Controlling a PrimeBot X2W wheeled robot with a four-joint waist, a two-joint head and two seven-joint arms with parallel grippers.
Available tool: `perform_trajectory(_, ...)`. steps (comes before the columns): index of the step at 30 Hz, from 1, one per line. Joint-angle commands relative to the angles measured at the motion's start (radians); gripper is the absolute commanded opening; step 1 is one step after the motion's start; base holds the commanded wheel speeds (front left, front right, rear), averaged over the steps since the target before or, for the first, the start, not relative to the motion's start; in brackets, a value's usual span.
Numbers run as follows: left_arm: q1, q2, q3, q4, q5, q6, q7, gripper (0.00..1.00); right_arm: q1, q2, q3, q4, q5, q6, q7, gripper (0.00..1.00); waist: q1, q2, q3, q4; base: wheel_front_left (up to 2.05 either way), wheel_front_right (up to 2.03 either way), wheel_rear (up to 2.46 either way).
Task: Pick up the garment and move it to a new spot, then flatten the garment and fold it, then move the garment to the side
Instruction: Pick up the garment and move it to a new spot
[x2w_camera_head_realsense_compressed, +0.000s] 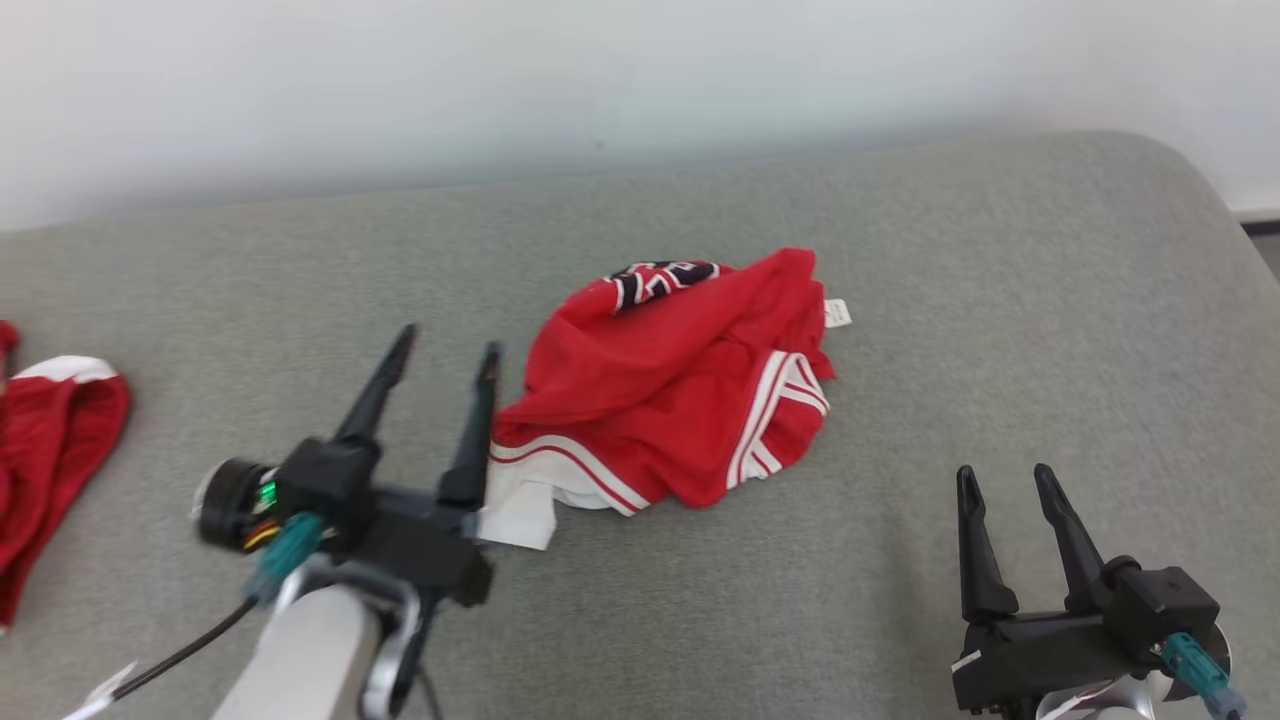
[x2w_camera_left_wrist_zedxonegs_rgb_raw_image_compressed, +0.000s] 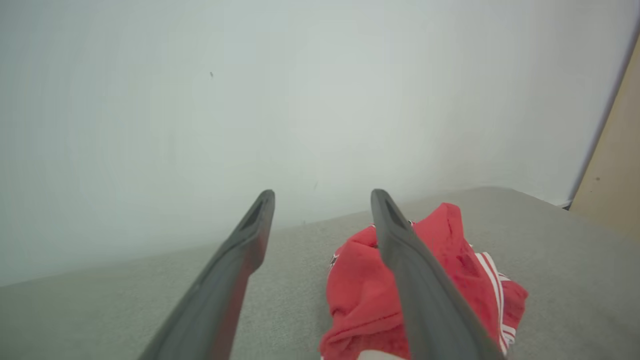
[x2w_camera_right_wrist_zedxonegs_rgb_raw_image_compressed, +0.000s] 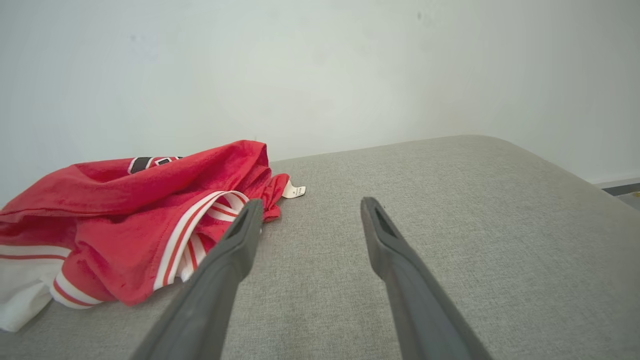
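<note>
A red garment with white stripes and dark lettering lies crumpled in a heap on the grey cushion, near its middle. My left gripper hovers open just left of the heap, nothing between its fingers; in the left wrist view the garment lies under and beyond the right-hand finger. My right gripper stands open at the lower right, well clear of the cloth. In the right wrist view the garment lies to the left of the gripper, with a small white tag at its edge.
Another red cloth with a white band lies at the cushion's far left edge. A pale wall rises behind the cushion. The cushion's rounded right corner drops off to a floor strip.
</note>
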Motion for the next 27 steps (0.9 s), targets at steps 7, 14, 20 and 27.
perform_trajectory(7, 0.179, 0.101, 0.110, -0.129, -0.004, 0.062, -0.008, 1.00, 0.025, 0.000, 0.021, -0.002, -0.014, -0.002, -0.001, 1.00, 0.0000, 0.0000, -0.077, 0.070, 0.00, 0.00, 0.00)
perform_trajectory(14, 0.335, 0.125, 0.229, -0.254, 0.004, 0.086, -0.008, 1.00, 0.033, 0.000, 0.031, -0.004, -0.026, -0.002, 0.000, 1.00, 0.0000, 0.0000, -0.101, 0.088, 0.00, 0.00, 0.00)
perform_trajectory(20, 0.463, 0.075, 0.335, -0.312, 0.010, 0.066, -0.008, 1.00, 0.041, 0.000, 0.041, 0.000, -0.035, -0.002, -0.001, 1.00, 0.0000, 0.0000, -0.129, 0.098, 0.00, 0.00, 0.00)
perform_trajectory(27, 0.534, -0.009, 0.388, -0.295, 0.055, -0.002, -0.008, 1.00, 0.053, -0.003, 0.065, 0.006, -0.029, -0.002, 0.000, 1.00, 0.0000, 0.0000, -0.142, 0.097, 0.00, 0.00, 0.00)
